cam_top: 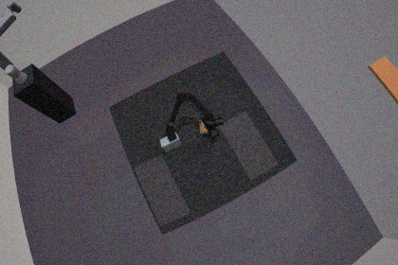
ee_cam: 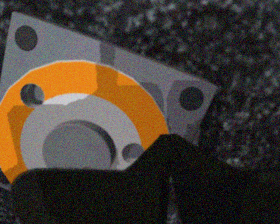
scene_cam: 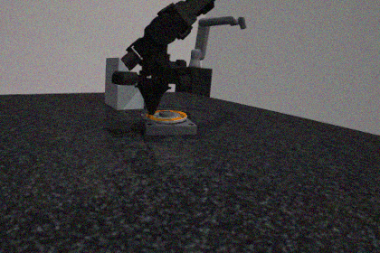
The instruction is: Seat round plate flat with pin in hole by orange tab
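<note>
Plate [ee_cam: 66, 107] on the square grey base [ee_cam: 56, 47], orange ring outermost, a paler grey ring inside it, the post [ee_cam: 78, 145] in the middle. One hole [ee_cam: 32, 94] open through the orange ring at the left in the wrist view; a second small hole [ee_cam: 133, 151] through the grey ring at lower right, close to the end effector. Darker orange patches on the ring at top and left; tab not told apart for sure. Pin not made out. Dark holes at the base corners.

End effector [scene_cam: 152, 103] closed together, clamped on nothing, tip pointing down at the near-left rim of the plate in the exterior view; touching or just above, cannot tell. Arm [scene_cam: 174, 22] bent over from behind. Base resting on the dark speckled surface [scene_cam: 226, 184], a pale block [scene_cam: 118, 87] behind it.
</note>
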